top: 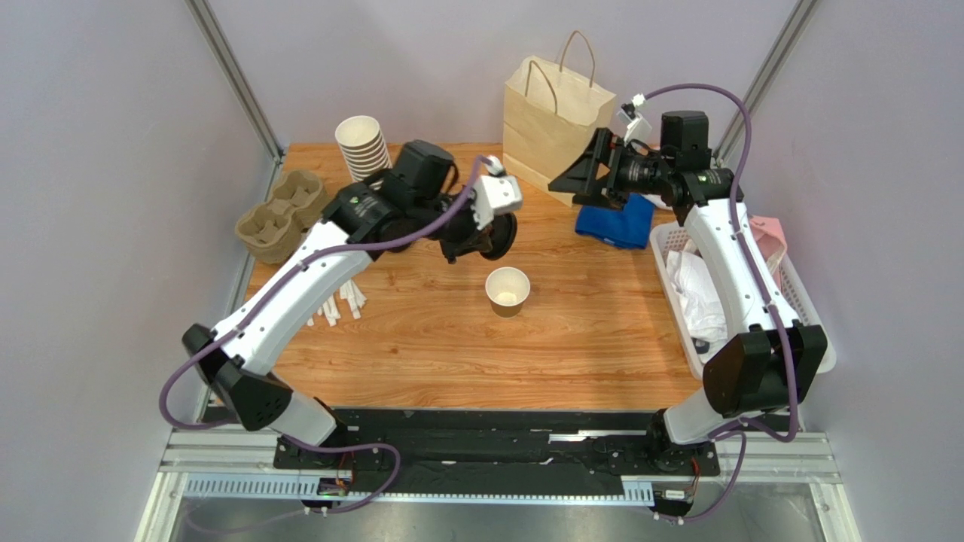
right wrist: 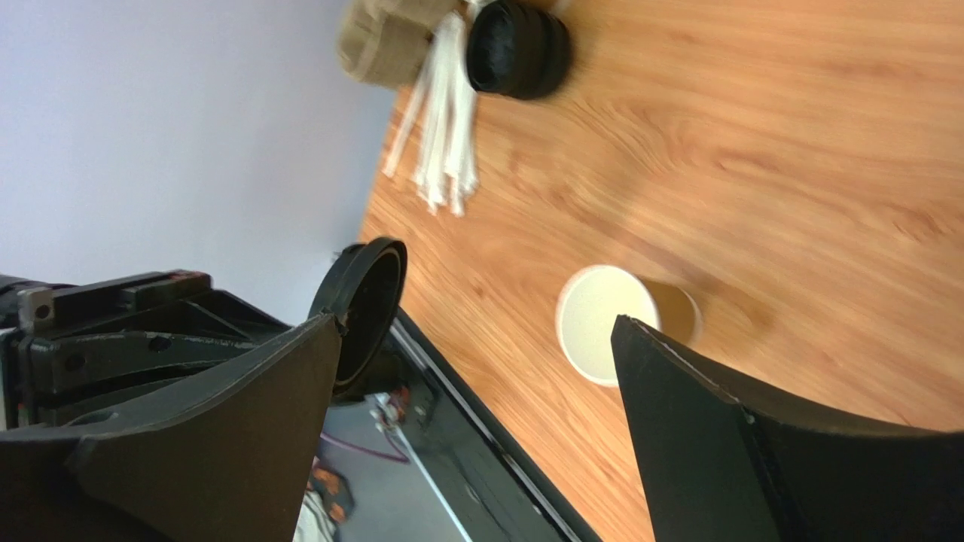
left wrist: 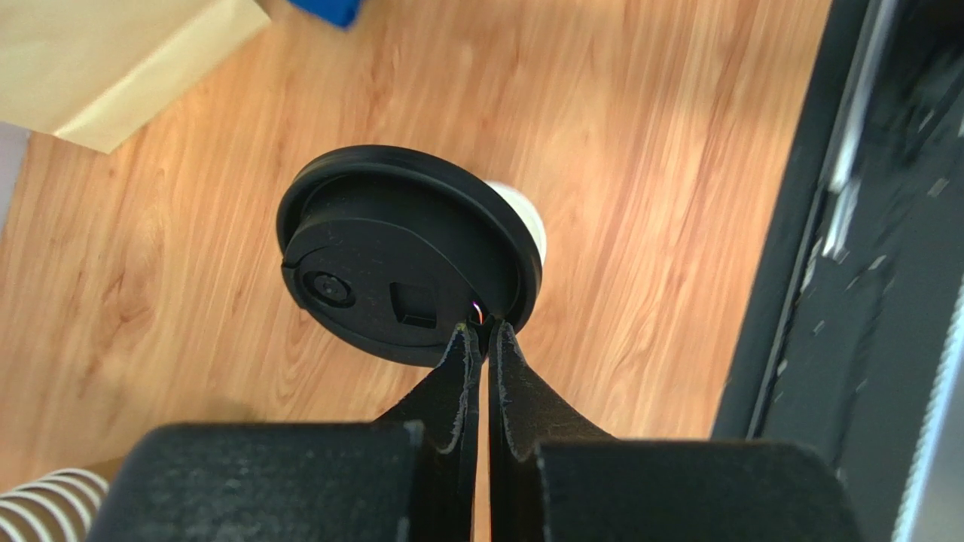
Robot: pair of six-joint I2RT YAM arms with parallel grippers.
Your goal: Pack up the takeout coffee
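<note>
So the coffee isn't assembled at this point. The brown paper cup (top: pixel 507 289) sits open and upright in the middle of the wooden table (top: pixel 588 339), with nothing touching it. Its black lid (left wrist: pixel 407 260) is up in the left gripper (left wrist: pixel 487 339), whose fingers are pinched tight on the lid's rim. The lid is tipped up on edge, just to the far side of the cup, and in the left wrist view a bit of white cup rim peeks out from behind it. The right gripper (right wrist: pixel 475 328) is spread wide with nothing in it, over at the far right by the paper bag (top: pixel 554 113) and above a blue cloth (top: pixel 617 220). A white basket (top: pixel 668 271) runs along the right edge. On the far left are a stack of lidless cups (top: pixel 362 147), a pulp cup carrier (top: pixel 277 215), white stirrers (top: pixel 340 303) and a stack of spare black lids (right wrist: pixel 521 45).
</note>
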